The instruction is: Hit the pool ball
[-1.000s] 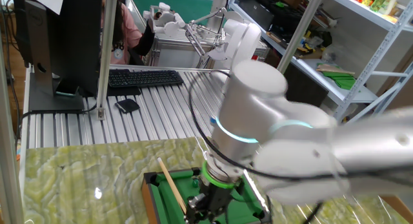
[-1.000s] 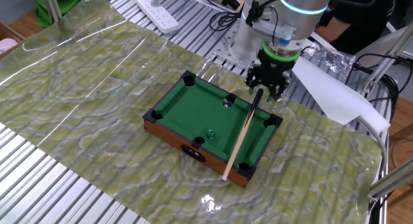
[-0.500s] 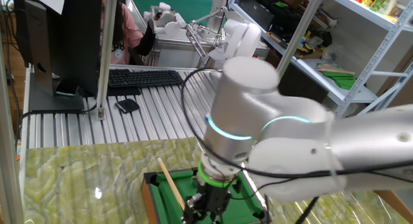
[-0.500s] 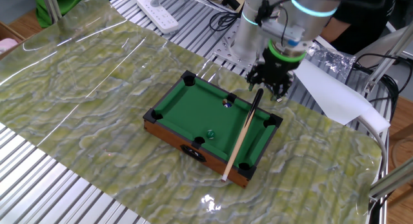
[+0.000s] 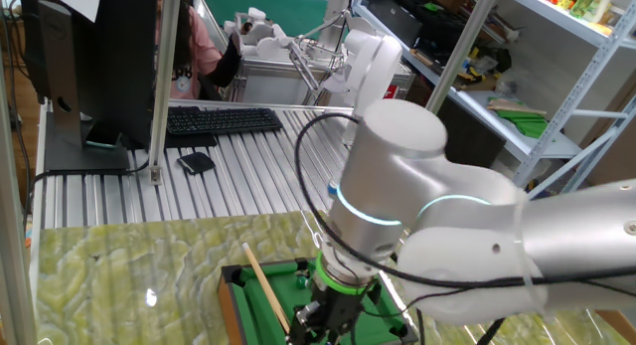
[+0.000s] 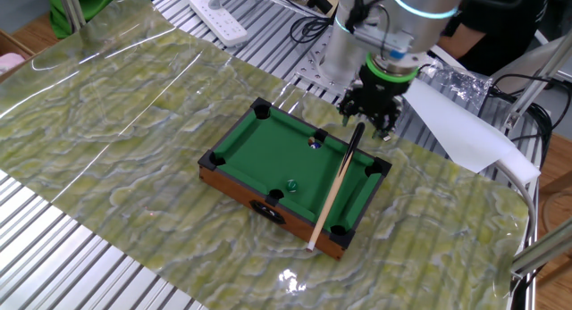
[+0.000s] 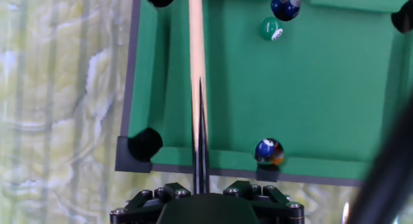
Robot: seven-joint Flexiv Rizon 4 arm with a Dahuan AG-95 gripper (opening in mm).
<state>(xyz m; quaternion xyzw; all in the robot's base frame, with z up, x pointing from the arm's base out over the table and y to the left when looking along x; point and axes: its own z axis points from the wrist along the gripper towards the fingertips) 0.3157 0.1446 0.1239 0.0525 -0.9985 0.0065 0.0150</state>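
My gripper hangs pointing straight down over the far side of the pool table, at the dark end of the cue; from the side that dark end runs up between my fingers, but I cannot tell whether they pinch it or stand loose around it; in the hand view only a thin dark sliver runs up the middle from the gripper's body, and the fingertips do not show clearly; the cue lies along one side of the green felt, its pale end reaching over the rail at the opposite long side, beside a corner pocket; the pool ball, dark with a whitish spot, sits at the middle pocket of the long rail nearest my gripper, just beside the cue's dark end but apart from it; in the hand view it lies to the right of the cue, nearly touching the rail; a green ball rests further down the felt, and a blue ball lies just beyond it at a pocket in the far rail; the table stands on a green marbled mat.
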